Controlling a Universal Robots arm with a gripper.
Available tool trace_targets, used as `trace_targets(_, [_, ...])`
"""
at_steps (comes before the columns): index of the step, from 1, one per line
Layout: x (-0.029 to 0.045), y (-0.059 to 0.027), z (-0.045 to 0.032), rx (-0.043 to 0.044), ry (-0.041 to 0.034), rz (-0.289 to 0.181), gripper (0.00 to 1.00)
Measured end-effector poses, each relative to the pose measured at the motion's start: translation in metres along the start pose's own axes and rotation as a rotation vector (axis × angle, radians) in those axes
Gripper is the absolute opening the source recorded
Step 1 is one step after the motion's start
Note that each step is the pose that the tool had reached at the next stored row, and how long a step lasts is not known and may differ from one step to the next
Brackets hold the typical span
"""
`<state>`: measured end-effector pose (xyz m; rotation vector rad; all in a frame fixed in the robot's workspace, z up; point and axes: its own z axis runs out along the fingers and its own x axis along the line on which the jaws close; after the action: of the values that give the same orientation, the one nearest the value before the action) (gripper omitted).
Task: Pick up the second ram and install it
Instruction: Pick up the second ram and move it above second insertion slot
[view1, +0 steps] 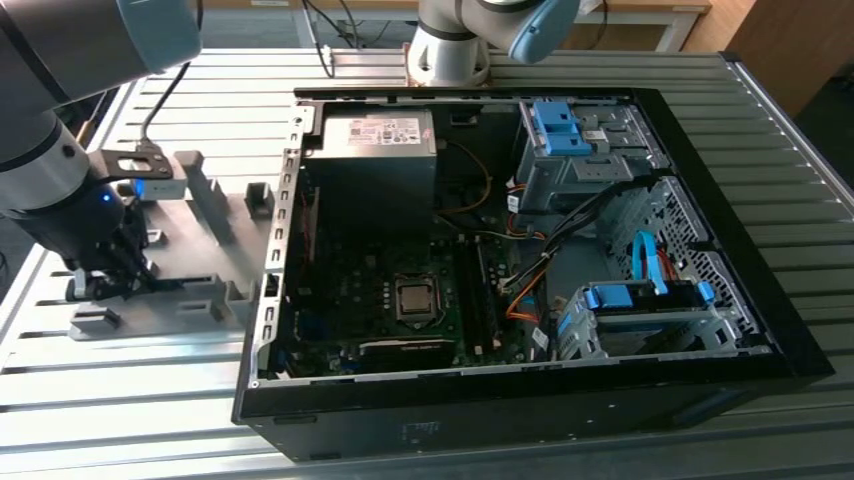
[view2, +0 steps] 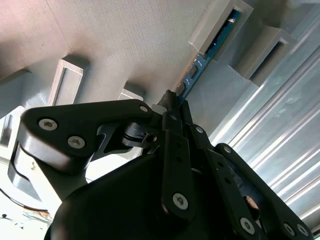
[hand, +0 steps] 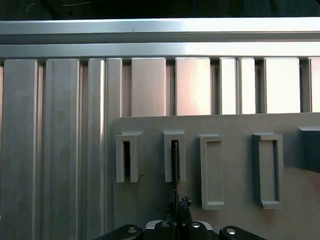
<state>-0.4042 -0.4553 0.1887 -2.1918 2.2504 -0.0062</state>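
The second ram (view2: 200, 62) is a thin blue-green board standing on edge in a slot of the grey fixture (view2: 125, 40). In the first wrist view the ram (hand: 175, 165) appears as a dark thin line in the second slot block of the fixture (hand: 235, 125). My gripper (view2: 172, 102) is shut on the ram's near end, and its black fingers meet around the board's edge. In the exterior view the gripper (view1: 107, 285) reaches down onto the fixture (view1: 200, 290), at the exterior view's left of the open computer case (view1: 747, 330).
The case lies open on a ribbed metal table (view1: 107, 400). Inside are the motherboard with its CPU socket (view1: 416, 297), memory slots (view1: 481, 290), a power supply (view1: 378, 135), blue drive-bay clips (view1: 558, 128) and orange cables. Upright blocks (view1: 214, 200) rise from the fixture.
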Motion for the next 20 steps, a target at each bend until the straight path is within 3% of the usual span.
trace_targets(20, [0.0001, 0.0001, -0.0013, -0.0001, 0.0001, -0.011, 0.14])
